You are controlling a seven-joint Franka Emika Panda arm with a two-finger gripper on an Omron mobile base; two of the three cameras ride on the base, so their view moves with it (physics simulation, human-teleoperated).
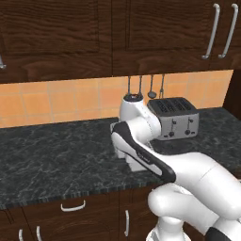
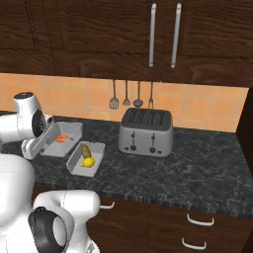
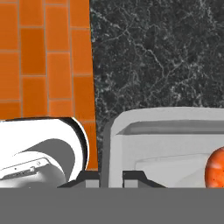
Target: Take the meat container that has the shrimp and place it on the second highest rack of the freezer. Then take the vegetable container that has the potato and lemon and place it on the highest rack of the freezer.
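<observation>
Jaws straddle rim of meat container (image 3: pixel 175 144), tips (image 3: pixel 132 176) on either side of wall, nearly closed on it. Shrimp (image 3: pixel 215 168) orange-pink, inside tray. Tray on tabletop (image 2: pixel 197 168), beside potato (image 2: pixel 86 149) and lemon (image 2: pixel 88 161) tray.

No readable text, labels or numbers.
Toaster (image 2: pixel 146 132) front has dark levers and knobs, no legible marks; the two grey trays (image 2: pixel 85 159), cabinet doors (image 2: pixel 163 34), tiles — all plain, nothing written on any.
</observation>
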